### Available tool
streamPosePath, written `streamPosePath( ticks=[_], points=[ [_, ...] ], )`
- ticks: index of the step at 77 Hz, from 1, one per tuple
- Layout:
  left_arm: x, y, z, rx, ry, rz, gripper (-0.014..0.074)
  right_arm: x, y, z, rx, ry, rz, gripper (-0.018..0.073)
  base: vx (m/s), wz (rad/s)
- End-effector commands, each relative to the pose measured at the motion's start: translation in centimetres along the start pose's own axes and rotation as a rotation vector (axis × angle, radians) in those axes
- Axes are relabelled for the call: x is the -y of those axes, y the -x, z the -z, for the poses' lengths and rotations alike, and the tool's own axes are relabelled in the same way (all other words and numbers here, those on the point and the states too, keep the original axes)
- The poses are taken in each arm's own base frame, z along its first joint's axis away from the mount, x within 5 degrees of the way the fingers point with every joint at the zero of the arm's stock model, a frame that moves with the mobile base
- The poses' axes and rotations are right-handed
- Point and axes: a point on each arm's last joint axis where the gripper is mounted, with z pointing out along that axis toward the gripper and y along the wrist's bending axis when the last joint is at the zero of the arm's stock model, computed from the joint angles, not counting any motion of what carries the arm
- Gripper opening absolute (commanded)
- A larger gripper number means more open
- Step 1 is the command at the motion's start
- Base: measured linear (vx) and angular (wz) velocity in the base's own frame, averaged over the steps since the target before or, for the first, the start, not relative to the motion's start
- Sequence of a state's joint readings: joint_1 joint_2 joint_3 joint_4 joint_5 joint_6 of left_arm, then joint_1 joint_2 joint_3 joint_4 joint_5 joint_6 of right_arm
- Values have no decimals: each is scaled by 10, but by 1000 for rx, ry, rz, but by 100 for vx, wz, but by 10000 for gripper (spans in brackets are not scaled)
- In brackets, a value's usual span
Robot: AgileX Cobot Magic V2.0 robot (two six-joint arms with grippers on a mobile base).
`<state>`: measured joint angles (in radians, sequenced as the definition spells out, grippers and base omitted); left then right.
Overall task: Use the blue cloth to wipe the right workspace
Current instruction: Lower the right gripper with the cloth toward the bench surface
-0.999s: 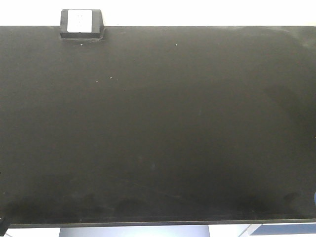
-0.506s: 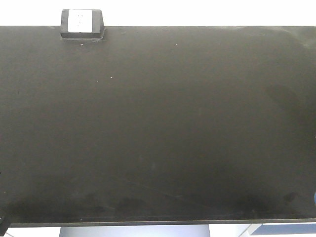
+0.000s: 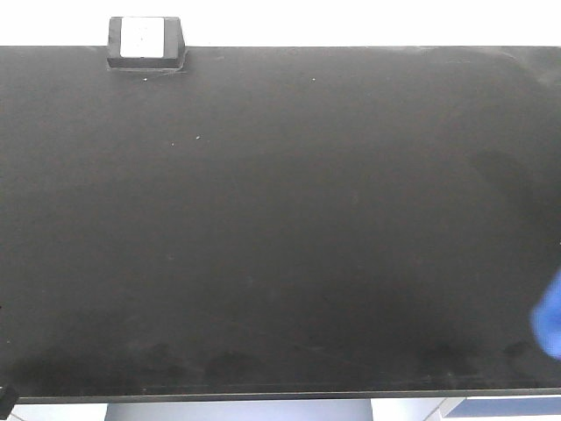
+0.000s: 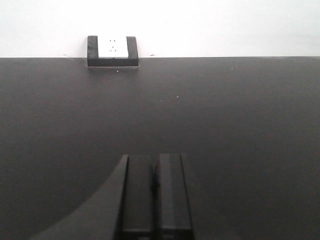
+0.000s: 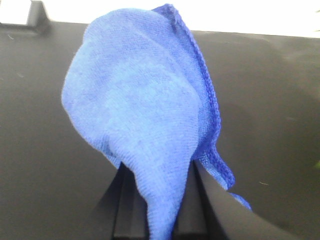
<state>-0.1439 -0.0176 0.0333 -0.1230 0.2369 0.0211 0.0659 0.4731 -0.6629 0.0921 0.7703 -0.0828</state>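
blue cloth (image 5: 145,110) pinched in right hand (image 5: 160,202) over black table (image 3: 280,219), left hand (image 4: 156,192) pressed together

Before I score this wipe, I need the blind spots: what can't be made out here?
Front view: the blue cloth is cut off by the right edge; the rest is out of frame.
Right wrist view: the blue cloth hides the right claw fingertips and whether it touches the table.

Counting one cloth (image 5: 140,115), one table (image 3: 280,228), one socket (image 3: 144,39) sitting at the far left, plus two grippers: left gripper (image 4: 155,161) and right gripper (image 5: 160,176).
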Motion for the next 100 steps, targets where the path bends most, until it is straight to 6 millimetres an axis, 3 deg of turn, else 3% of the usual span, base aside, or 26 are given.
streamPosePath(
  ticks=[1, 13, 25, 40, 48, 61, 82, 91, 100],
  points=[
    [1, 15, 3, 106, -9, 3, -6, -1, 21, -21, 53, 32, -38, -4, 0, 0],
    [1, 15, 3, 106, -9, 3, -6, 0, 25, -81, -80, 66, 8, -4, 0, 0],
    [1, 15, 3, 106, -9, 3, -6, 5, 17, -143, -189, 62, 73, -4, 0, 0],
    [1, 15, 3, 106, -9, 3, -6, 10, -17, -207, -373, 64, 96, -4, 0, 0],
    [1, 15, 3, 106, -9, 3, -6, 13, -34, -230, -446, 64, 112, -4, 0, 0],
    [1, 15, 3, 106, -9, 3, -6, 15, -50, -249, -487, 48, 111, -4, 0, 0],
    [1, 15, 3, 106, -9, 3, -6, 13, -73, -264, -594, 68, 103, -4, 0, 0],
    [1, 15, 3, 106, -9, 3, -6, -10, -74, -265, -596, 124, 138, -4, 0, 0],
    [1, 15, 3, 106, -9, 3, -6, -58, -77, -260, -578, 247, 245, -4, 0, 0]
  ],
)
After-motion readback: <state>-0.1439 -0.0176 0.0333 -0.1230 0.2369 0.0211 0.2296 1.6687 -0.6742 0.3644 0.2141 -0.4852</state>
